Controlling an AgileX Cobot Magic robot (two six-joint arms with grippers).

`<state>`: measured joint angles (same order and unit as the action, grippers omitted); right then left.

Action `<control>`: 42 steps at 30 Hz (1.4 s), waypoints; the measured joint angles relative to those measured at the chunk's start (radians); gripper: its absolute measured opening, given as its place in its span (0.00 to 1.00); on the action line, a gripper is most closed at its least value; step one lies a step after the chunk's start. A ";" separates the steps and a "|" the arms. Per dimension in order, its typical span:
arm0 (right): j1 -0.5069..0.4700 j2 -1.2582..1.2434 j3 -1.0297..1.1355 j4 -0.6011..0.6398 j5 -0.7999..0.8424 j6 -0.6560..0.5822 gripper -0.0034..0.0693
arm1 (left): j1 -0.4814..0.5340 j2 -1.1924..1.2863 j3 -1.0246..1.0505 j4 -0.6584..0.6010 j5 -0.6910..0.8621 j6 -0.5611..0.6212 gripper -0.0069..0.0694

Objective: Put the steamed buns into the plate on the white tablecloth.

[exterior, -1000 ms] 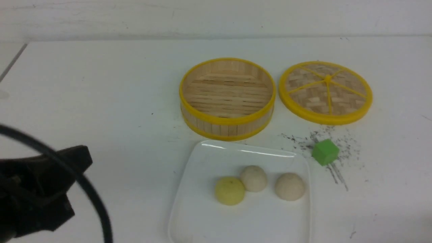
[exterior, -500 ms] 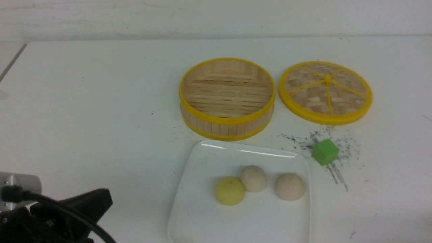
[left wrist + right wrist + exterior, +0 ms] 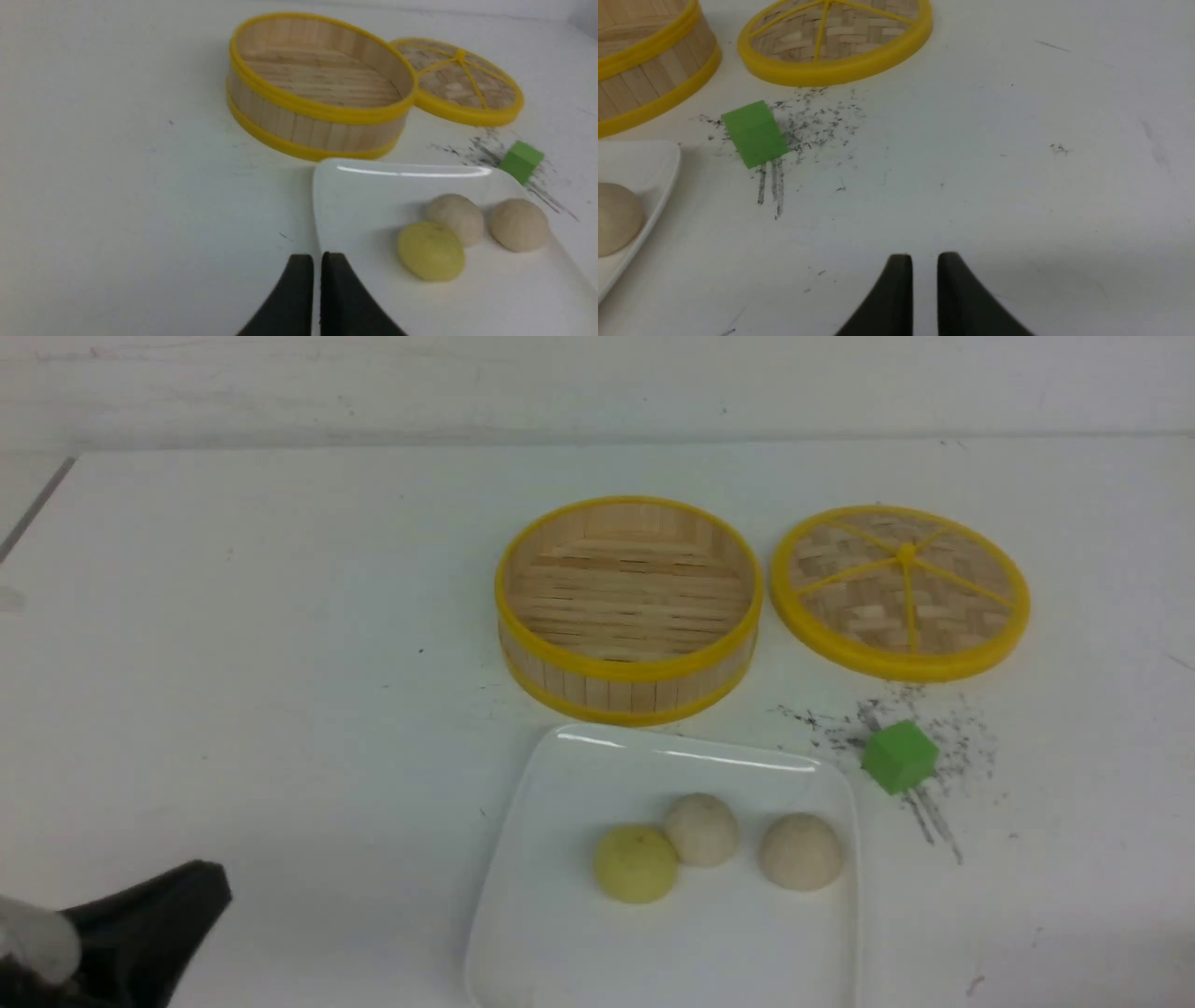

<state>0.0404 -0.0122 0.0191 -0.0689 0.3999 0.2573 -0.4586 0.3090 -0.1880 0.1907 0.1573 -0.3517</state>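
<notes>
Three steamed buns lie in the white square plate (image 3: pixel 560 933) on the white tablecloth (image 3: pixel 280 663): a pale yellow one (image 3: pixel 636 863) and two cream ones (image 3: pixel 701 829) (image 3: pixel 801 851). The left wrist view shows the same plate (image 3: pixel 373 196) with the yellow bun (image 3: pixel 430 250) and the cream buns (image 3: pixel 455 218) (image 3: pixel 518 224). My left gripper (image 3: pixel 316 256) hangs by the plate's near-left edge, its fingers almost together and empty. My right gripper (image 3: pixel 924 255) is over bare cloth right of the plate (image 3: pixel 644 163), with a narrow gap between its fingers and nothing held. One cream bun (image 3: pixel 614 217) shows at that view's edge.
An empty yellow-rimmed bamboo steamer (image 3: pixel 627 607) stands behind the plate, with its woven lid (image 3: pixel 901 588) flat to its right. A green cube (image 3: pixel 899 756) sits on dark scuff marks off the plate's far-right corner. The left arm's dark body (image 3: pixel 140 924) fills the front view's lower-left corner.
The left arm's dark body has sunk toward the lower-left corner of the front view, and its cable has left the picture. The buns, plate, steamer and cube have not moved.
</notes>
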 joint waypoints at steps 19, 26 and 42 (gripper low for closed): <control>-0.002 0.000 0.000 0.000 0.000 0.000 0.22 | 0.483 -0.320 0.216 -0.039 0.152 0.092 0.18; -0.002 0.000 0.000 0.000 0.000 -0.001 0.23 | 0.452 -0.320 0.214 -0.034 0.212 0.092 0.19; -0.002 0.000 0.000 0.000 0.000 0.003 0.26 | 0.450 -0.320 0.214 -0.022 0.213 0.092 0.21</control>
<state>0.0383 -0.0122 0.0191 -0.0689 0.3999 0.2605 -0.0085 -0.0112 0.0263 0.1688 0.3704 -0.2600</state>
